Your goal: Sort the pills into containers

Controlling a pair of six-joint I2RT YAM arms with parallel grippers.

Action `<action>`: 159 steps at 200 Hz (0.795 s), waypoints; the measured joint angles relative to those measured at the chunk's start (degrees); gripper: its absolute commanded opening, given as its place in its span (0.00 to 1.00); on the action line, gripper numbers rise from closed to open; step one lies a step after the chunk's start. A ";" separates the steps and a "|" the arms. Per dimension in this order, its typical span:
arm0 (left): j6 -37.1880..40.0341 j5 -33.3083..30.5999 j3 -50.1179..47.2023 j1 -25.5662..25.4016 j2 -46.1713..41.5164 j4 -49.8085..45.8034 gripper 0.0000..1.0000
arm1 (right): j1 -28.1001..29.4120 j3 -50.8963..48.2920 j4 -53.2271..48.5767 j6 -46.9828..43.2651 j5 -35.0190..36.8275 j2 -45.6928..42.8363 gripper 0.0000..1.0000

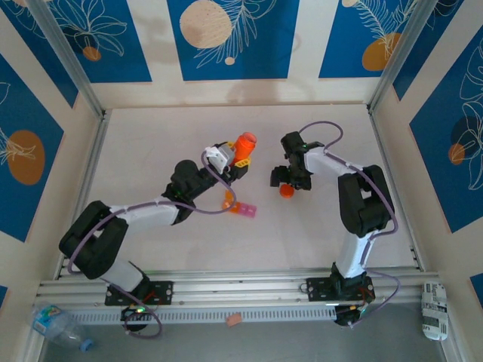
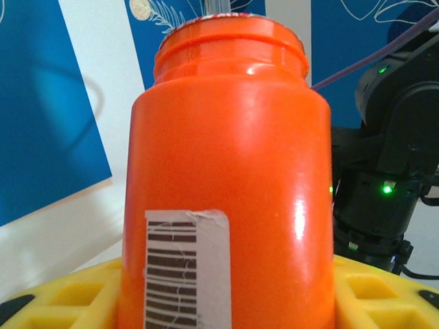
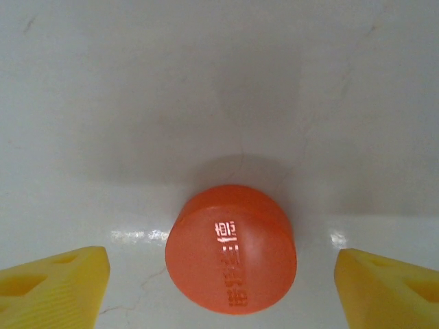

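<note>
orange bottle (image 2: 226, 171), barcode label | orange cap (image 3: 231, 257) flat on table (image 3: 206, 82)

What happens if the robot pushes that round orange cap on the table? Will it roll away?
Probably not: the orange cap seems to lie flat on the table, so it would likely slide. It looks like small, stiff plastic, so it is probably light and easily nudged. Its smooth side may slip when the open right gripper squeezes it.

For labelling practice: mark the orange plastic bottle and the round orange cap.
orange plastic bottle (image 2: 226, 151): left wrist view, side wall.
round orange cap (image 3: 231, 257): right wrist view, embossed face.
</note>
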 measured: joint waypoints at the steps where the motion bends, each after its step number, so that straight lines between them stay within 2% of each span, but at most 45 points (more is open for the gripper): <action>1: 0.00 0.04 0.00 -0.02 0.04 0.07 0.00 | 0.02 0.02 0.00 -0.04 0.00 0.04 0.81; 65: -0.61 1.22 -0.02 0.15 1.49 2.80 0.00 | 1.66 0.44 -0.02 -1.18 1.05 3.04 0.64; 110: -1.31 1.55 -0.26 0.46 1.49 3.26 0.00 | 1.92 0.42 0.02 -1.16 1.44 3.87 0.60; 159: -2.14 1.75 -0.94 0.57 1.55 3.82 0.00 | 2.34 0.09 0.39 -1.07 2.08 3.45 0.37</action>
